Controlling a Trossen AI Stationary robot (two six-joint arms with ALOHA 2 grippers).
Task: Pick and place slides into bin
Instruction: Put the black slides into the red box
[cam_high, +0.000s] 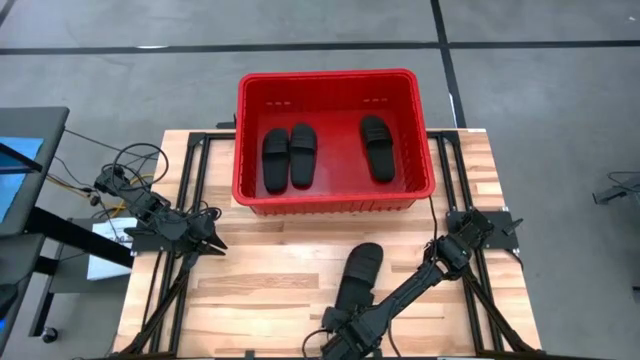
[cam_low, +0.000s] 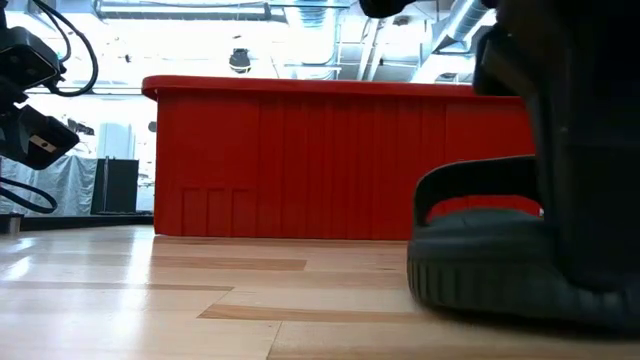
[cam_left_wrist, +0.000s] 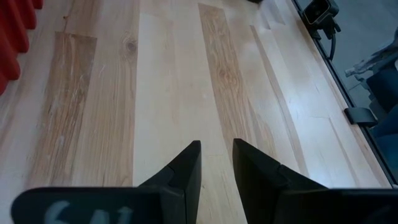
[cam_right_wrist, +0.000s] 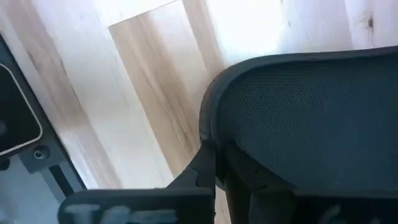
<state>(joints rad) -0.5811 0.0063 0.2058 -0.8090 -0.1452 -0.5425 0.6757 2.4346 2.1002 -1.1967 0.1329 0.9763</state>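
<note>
The right pincer (cam_high: 345, 328) sits low at the near edge of the counter (cam_high: 270, 280), its fingers pressed together on the rim at the near end of the fourth slide (cam_high: 358, 278). In the right wrist view the two dark fingers (cam_right_wrist: 214, 171) meet at the curved edge of that slide (cam_right_wrist: 311, 118), whose textured footbed fills much of the right half of the picture. This slide lies on the bare wood outside the bin (cam_high: 335, 200), just short of its near wall. Its long axis runs from the near edge toward the bin, leaning a little to the right, so the far end points at the bin's near wall. In the low view the slide (cam_low: 480, 260) fills the right side, sole down on the wood, with the red wall of the bin (cam_low: 300, 160) standing behind it.

The left pincer (cam_high: 212, 243) waits at the left side of the counter, above the wood, its fingers (cam_left_wrist: 186, 171) slightly spread with a narrow gap and nothing between them.

Inside the bin lie three slides. Two (cam_high: 289, 157) lie side by side and touching in the left half, long axes running near to far. The third (cam_high: 377, 147) lies apart in the right half, also running near to far, tilted slightly.
</note>
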